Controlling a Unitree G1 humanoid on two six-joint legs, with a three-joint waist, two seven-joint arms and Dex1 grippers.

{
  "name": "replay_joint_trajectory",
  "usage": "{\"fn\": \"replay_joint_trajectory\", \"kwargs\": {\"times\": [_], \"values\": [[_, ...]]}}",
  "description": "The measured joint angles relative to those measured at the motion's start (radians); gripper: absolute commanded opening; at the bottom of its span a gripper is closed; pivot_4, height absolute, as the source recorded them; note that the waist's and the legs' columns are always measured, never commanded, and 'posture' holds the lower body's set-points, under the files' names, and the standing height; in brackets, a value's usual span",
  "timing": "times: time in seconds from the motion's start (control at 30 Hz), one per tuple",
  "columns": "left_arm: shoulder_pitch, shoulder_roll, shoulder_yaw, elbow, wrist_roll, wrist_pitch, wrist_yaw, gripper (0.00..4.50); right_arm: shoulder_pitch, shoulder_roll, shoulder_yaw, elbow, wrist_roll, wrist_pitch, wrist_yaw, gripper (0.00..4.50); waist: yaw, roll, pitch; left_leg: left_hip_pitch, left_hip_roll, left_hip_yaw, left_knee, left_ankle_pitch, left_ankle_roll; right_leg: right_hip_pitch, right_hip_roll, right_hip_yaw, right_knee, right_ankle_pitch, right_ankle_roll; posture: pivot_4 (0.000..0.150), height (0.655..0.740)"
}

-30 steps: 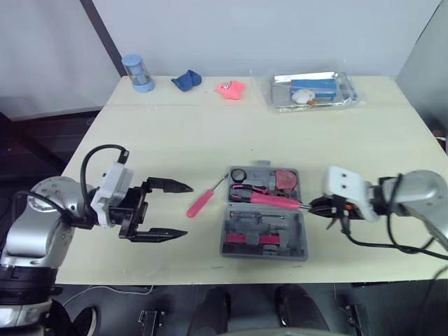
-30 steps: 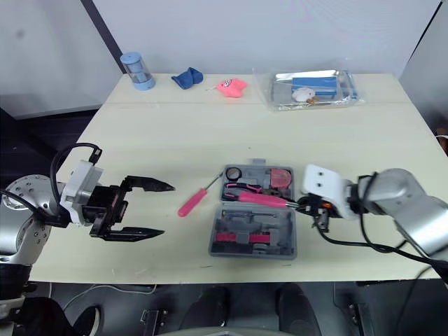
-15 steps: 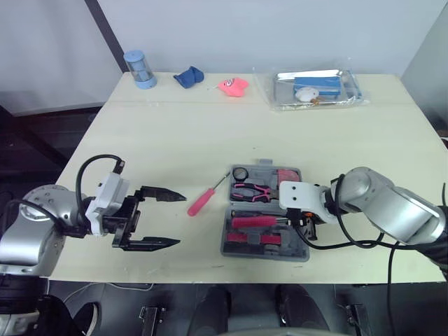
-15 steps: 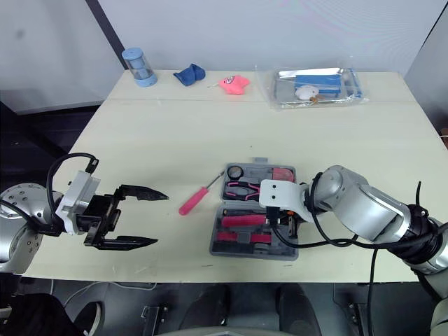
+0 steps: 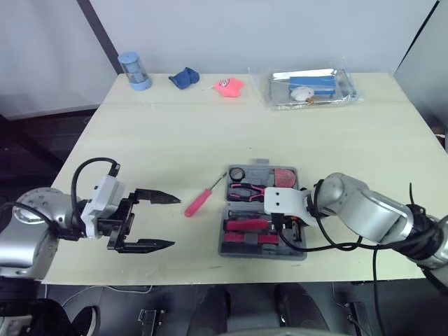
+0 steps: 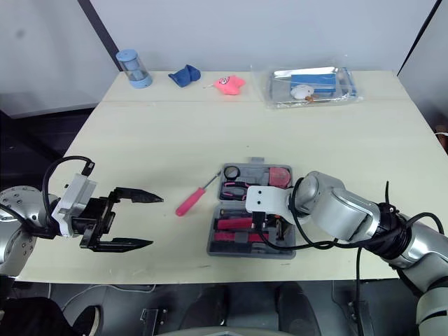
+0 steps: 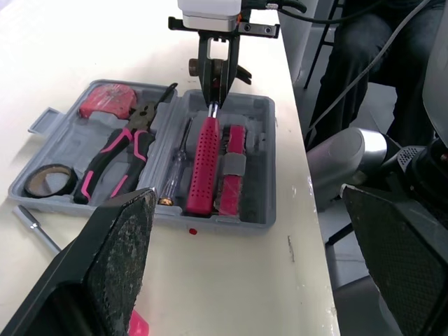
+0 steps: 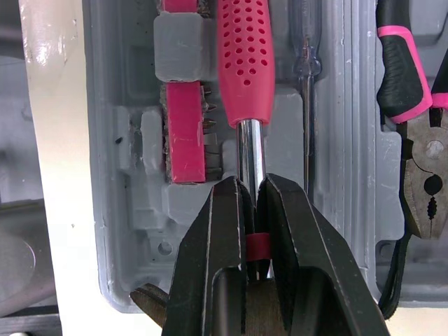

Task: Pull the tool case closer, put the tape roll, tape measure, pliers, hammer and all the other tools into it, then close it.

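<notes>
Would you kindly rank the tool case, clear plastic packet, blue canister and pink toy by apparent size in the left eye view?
1. tool case, plainly largest
2. clear plastic packet
3. blue canister
4. pink toy, close to the canister, so unsure
The last three lie farther from the camera, which shrinks them.

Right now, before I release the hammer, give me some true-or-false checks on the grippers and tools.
The right gripper is shut on the hammer by its metal shaft. True.
The pliers lie in the tool case. True.
The pink screwdriver is in the case too. False: it lies on the table, left of the case.
The left gripper is open and empty. True.
The case is closed. False: it is open.
</notes>
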Motion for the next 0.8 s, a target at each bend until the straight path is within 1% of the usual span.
{"fn": "replay_joint_trajectory", "kwargs": {"times": [0.27,0.77,0.8], "values": [[0.015,0.005,0.003,0.035,-0.001,-0.025,0.000,4.50,0.008,0.038,0.001,0.023,-0.002,-0.001,-0.018,0.02,-0.003,0.000,0.000,0.000,0.000,0.000,0.000,0.000,0.000,0.000,0.000,0.000,0.000,0.000,0.000,0.150,0.7400],[0.013,0.007,0.002,0.048,-0.003,-0.041,-0.001,4.50,0.037,0.057,0.012,0.065,-0.026,-0.042,-0.033,0.02,-0.006,0.000,0.000,0.000,0.000,0.000,0.000,0.000,0.000,-0.001,0.000,0.000,0.001,0.000,0.000,0.150,0.7400],[0.013,0.007,0.002,0.048,-0.004,-0.042,-0.001,4.50,0.037,0.057,0.012,0.066,-0.029,-0.048,-0.032,0.49,-0.006,0.000,0.000,0.000,0.000,0.000,0.000,0.000,0.000,-0.001,0.000,0.000,0.001,0.000,0.000,0.150,0.7400]]}}
